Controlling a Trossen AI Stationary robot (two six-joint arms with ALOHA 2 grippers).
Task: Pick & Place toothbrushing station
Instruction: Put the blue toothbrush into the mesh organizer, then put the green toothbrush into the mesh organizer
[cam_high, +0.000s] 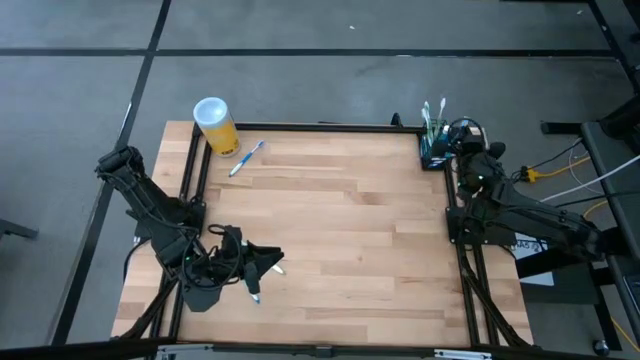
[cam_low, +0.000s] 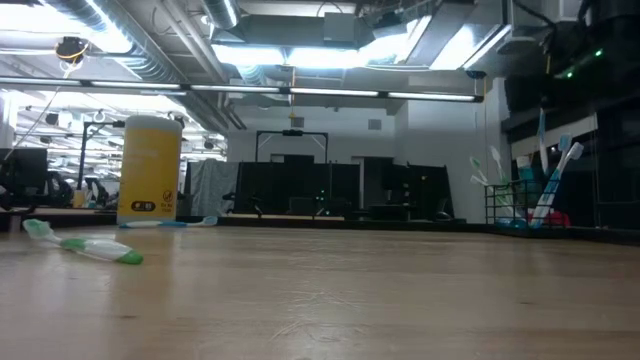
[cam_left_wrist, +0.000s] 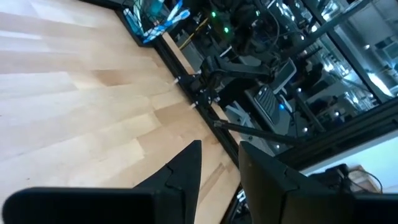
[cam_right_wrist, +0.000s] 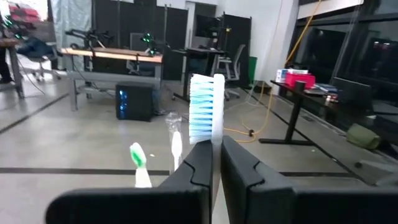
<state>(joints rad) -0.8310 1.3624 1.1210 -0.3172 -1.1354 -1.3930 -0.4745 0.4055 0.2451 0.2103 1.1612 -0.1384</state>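
The toothbrushing station (cam_high: 433, 155), a small black holder with several brushes standing in it, is at the table's far right corner, also seen in the low view (cam_low: 520, 205). My right gripper (cam_right_wrist: 216, 149) is beside it (cam_high: 458, 138), shut on a white toothbrush with blue bristles (cam_right_wrist: 202, 112). My left gripper (cam_high: 268, 263) hovers open over the near left of the table, with nothing between its fingers (cam_left_wrist: 219, 163). A green-and-white toothbrush (cam_low: 85, 247) lies flat on the wood near it (cam_high: 255, 293). My right gripper pinches the white toothbrush's neck (cam_right_wrist: 217, 138), just under the bristle head, between its two fingers. The fingers come at it level and lie across the brush. The brush stands upright with its head above the fingers. The fingers hide its lower part.
A yellow cup with a white lid (cam_high: 215, 125) stands at the far left corner. A blue toothbrush (cam_high: 245, 158) lies beside it. The wide middle of the wooden table (cam_high: 340, 230) is bare. Black frame rails run along the table's edges.
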